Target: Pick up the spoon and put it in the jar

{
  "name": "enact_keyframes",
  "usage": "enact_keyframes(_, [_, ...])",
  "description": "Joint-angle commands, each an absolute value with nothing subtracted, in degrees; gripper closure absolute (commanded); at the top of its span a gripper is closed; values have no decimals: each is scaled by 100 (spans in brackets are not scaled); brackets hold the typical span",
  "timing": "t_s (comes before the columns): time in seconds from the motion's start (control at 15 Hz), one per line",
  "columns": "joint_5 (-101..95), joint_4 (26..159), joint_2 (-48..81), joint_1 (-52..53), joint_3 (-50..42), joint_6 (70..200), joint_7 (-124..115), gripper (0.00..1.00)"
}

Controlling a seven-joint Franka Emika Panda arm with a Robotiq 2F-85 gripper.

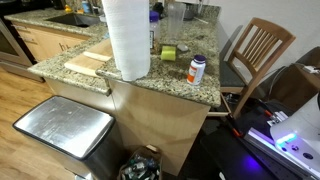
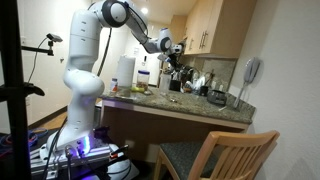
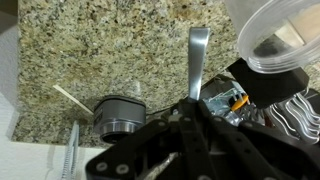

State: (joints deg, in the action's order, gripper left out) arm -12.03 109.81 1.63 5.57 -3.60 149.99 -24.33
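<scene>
My gripper [image 3: 193, 106] is shut on the spoon [image 3: 198, 58], a flat metal piece sticking out beyond the fingertips above the granite counter [image 3: 110, 50]. The clear jar [image 3: 272, 38] shows its open rim at the upper right of the wrist view, just right of the spoon's far end. In an exterior view the gripper [image 2: 172, 50] hangs over the counter's far end, above the clutter; the spoon is too small to make out there. In an exterior view the jar [image 1: 175, 18] stands at the back of the counter behind the paper towel roll.
A small white bottle with an orange label [image 1: 197, 69] stands near the counter edge. Also here are a paper towel roll [image 1: 127, 38], a cutting board [image 1: 86, 63], a round metal lid-like object [image 3: 120, 116], a wooden stick [image 3: 70, 97], a trash can [image 1: 64, 128] and a wooden chair [image 1: 256, 50].
</scene>
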Motion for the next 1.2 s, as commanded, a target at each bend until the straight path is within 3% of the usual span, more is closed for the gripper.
enact_keyframes(0.0, [-1190, 10976, 240, 408, -226, 15004, -2411, 100])
enact_keyframes(0.6, [-2623, 11403, 374, 746, -335, 17572, -3708, 100])
enact_keyframes(1.13, [-2535, 11387, 596, 838, -319, 17929, -3818, 100])
